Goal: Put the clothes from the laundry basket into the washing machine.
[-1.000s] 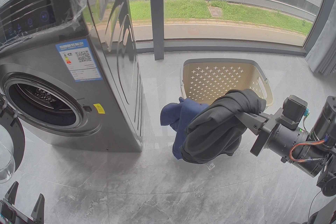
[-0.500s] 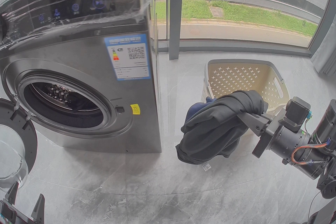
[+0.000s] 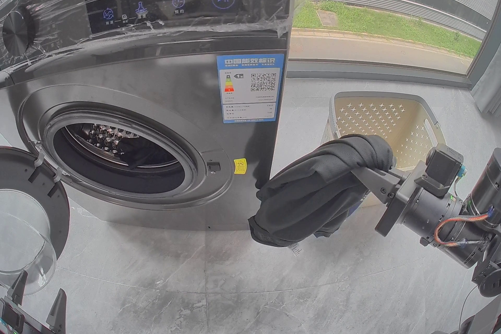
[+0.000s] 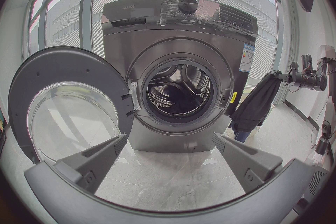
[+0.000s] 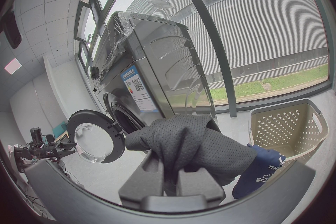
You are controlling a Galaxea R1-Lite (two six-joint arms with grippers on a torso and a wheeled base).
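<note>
Head view shows the right claw [image 3: 365,176] clamped tight on a bunched fold of a dark grey perforated garment [image 3: 313,191]. It hangs clear of the floor [image 3: 209,288], just beside the washing machine [image 3: 156,69] at the front corner nearest the laundry basket [image 3: 386,116]. A blue garment [image 5: 260,168] dangles behind the grey one. Soft, light and limp, the cloth will likely sag and trail, so the gathered bulk looks the best hold; loose hems may snag the drum opening [image 3: 122,160]. Left claw [image 4: 168,138] sits low before the swung-out door [image 4: 70,102], spread wide, holding nothing.
</note>
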